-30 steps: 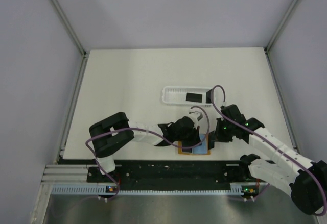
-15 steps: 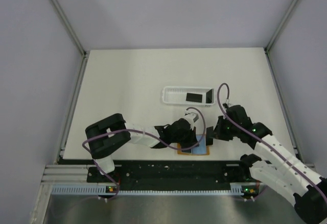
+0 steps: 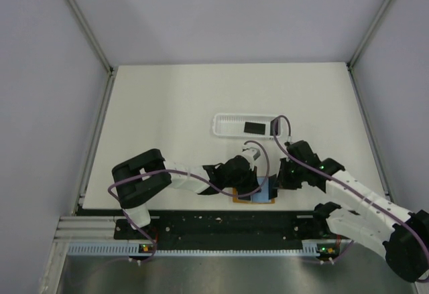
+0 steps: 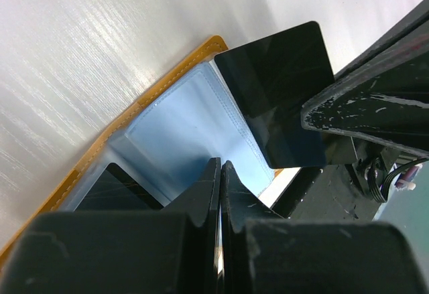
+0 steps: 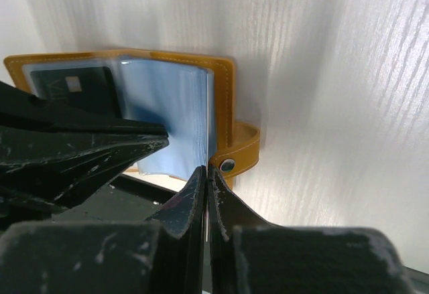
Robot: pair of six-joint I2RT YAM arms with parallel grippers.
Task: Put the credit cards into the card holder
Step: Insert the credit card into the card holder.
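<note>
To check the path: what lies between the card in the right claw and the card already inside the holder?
The holder's pale blue sleeve, with the shut left claw's tips against it; the left wrist view shows this.

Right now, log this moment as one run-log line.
phase: insertion | left gripper: shut, tip on open card holder | right gripper: shut on credit card, corner over holder | second card: already sleeved

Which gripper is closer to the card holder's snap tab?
Right. The right gripper, pinching a black credit card, has its tips right beside the snap tab; the left gripper sits farther in, over the blue sleeves.
</note>
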